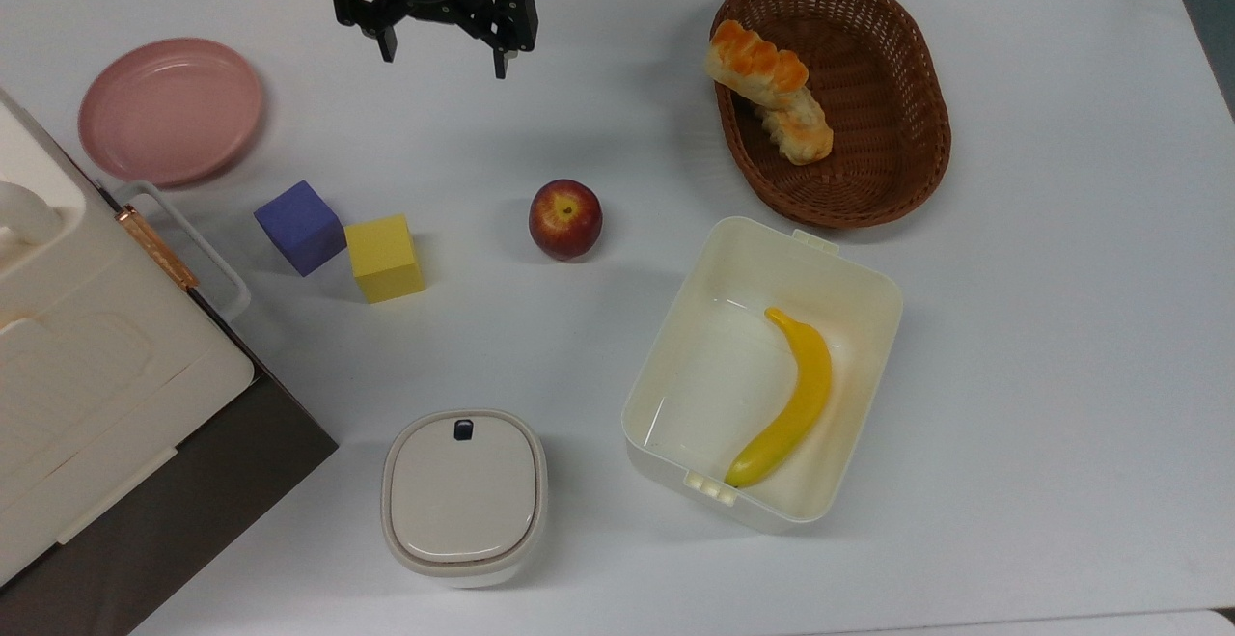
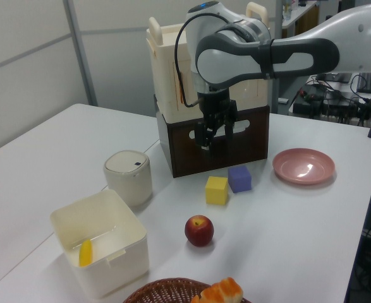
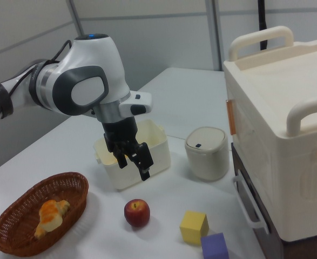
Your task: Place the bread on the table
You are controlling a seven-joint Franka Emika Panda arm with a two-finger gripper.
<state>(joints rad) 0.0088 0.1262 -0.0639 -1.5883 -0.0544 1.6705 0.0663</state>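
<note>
One orange-glazed, cream-sided segmented bun (image 1: 755, 63) lies at the brown wicker basket's (image 1: 897, 134) nine-o'clock rim in the top view. The black two-finger gripper (image 1: 443, 47) hangs above the large white tabletop (image 1: 1042, 327) at the red apple's (image 1: 565, 219) eleven o'clock, well apart, fingers spread and empty.

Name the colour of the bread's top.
Bright orange glaze on the bread, clearest in the top view.
</note>
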